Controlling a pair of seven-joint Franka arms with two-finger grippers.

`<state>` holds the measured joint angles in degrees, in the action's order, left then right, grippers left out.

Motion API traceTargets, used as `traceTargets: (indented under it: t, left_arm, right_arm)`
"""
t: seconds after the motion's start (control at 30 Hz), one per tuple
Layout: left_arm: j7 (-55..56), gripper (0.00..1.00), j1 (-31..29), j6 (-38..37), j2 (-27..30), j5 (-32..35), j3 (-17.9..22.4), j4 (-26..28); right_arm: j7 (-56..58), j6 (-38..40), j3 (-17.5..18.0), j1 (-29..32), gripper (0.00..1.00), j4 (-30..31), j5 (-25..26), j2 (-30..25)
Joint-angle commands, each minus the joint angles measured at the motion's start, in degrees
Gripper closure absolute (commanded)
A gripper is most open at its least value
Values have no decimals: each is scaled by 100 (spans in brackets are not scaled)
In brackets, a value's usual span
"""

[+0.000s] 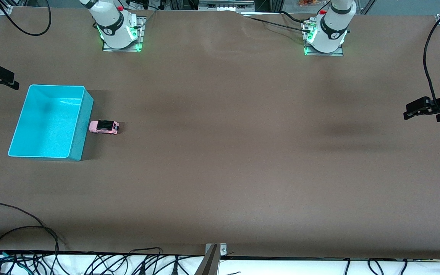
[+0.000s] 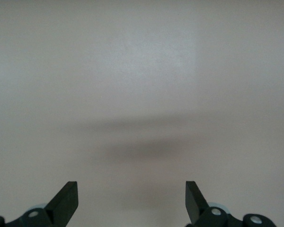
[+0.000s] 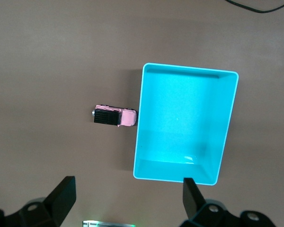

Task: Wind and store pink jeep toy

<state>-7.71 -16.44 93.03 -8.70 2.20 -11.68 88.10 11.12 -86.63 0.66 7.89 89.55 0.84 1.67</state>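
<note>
- You can see the pink jeep toy [image 1: 104, 126] standing on its wheels on the brown counter [image 1: 224, 160], at the right arm's end.
- Its pink nose sits right up against the outer wall of the turquoise bin [image 1: 80, 126]; whether the two actually touch, you cannot tell. From the right wrist view the jeep [image 3: 114, 116] lies crosswise to that wall of the bin [image 3: 227, 118].
- Nothing lies in the bin.
- Your right end effector [image 3: 128, 198] hangs in the air at the counter's edge near the bin, fingers spread wide, holding nothing.
- Your left end effector [image 2: 131, 201] hangs over bare counter at the left arm's end, well apart from the jeep, fingers spread wide and holding nothing.
</note>
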Motion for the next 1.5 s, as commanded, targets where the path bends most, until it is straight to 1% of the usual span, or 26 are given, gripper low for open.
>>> traceTargets:
  t: [0.0,0.47,0.57,0.7,0.83,0.9,1.07,1.13,1.23,1.47]
  left_arm:
    - [-134,0,-61,-48,141,-150,-9,120]
    - [-81,0,-52,-57,114,-168,-9,138]
    - [-81,0,-52,-57,114,-168,-9,146]
    - [-81,0,-61,-66,150,-168,-9,147]
    - [-81,0,-61,-66,158,-168,-18,147]
    - [-90,0,-69,-74,202,-168,-9,129]
    - [-81,0,-70,-66,237,-168,-9,129]
    - [-81,0,-70,-66,220,-176,-9,138]
    - [-81,0,-70,-74,237,-168,-9,120]
    - [-90,0,-96,-66,255,-168,-1,85]
  right_arm:
    - [-13,59,13,-15,0,-70,65,9]
    - [-48,68,21,-68,0,-35,65,17]
    - [-75,-11,22,-103,0,88,56,-35]
    - [-75,-125,-31,-313,0,282,126,-158]
    - [-83,-161,-84,-489,0,335,179,-176]
    - [-83,-178,-189,-612,0,361,188,-176]
    - [-75,-424,-760,-1227,0,606,188,-351]
    - [-75,-495,-796,-1263,0,686,188,-431]
    - [-49,-460,-822,-1254,0,608,127,-335]
    - [-83,-504,-769,-1263,0,642,135,-325]
